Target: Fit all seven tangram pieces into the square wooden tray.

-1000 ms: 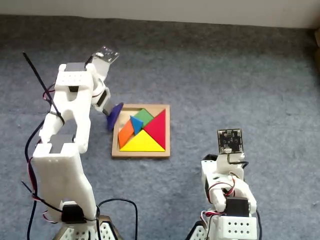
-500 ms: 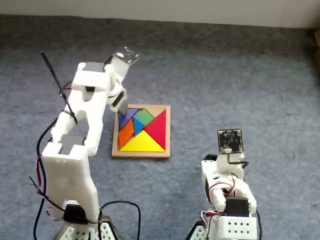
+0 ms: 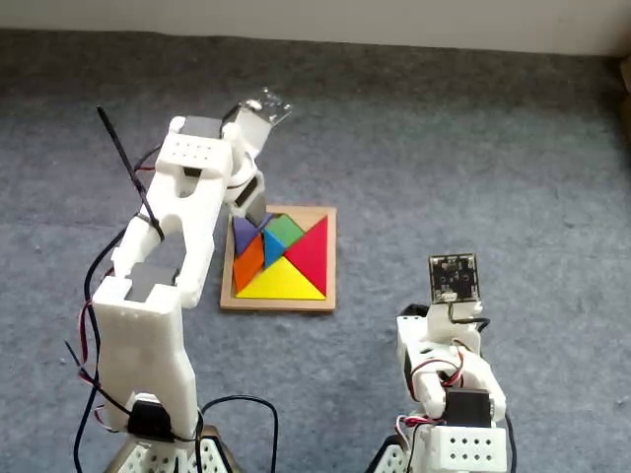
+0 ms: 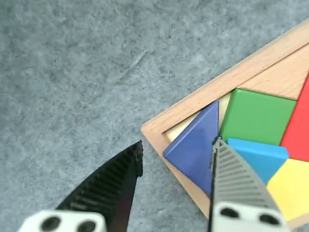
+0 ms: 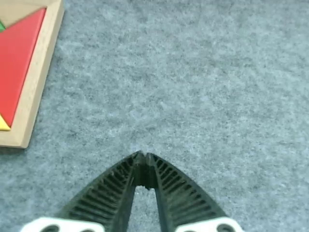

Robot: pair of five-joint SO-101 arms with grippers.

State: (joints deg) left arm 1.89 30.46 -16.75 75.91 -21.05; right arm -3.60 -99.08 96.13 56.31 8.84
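Left jaws apart over tray [image 4: 203, 94] corner; grey carpet [image 3: 473, 148], pale wall [image 3: 394, 18] behind

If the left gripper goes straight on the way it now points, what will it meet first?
Probably the purple triangle at the tray corner, which lies between the open jaws; depth is unclear.

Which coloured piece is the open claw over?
The purple wooden triangle at the corner of the wooden tray; the left gripper straddles it, others lie farther in.
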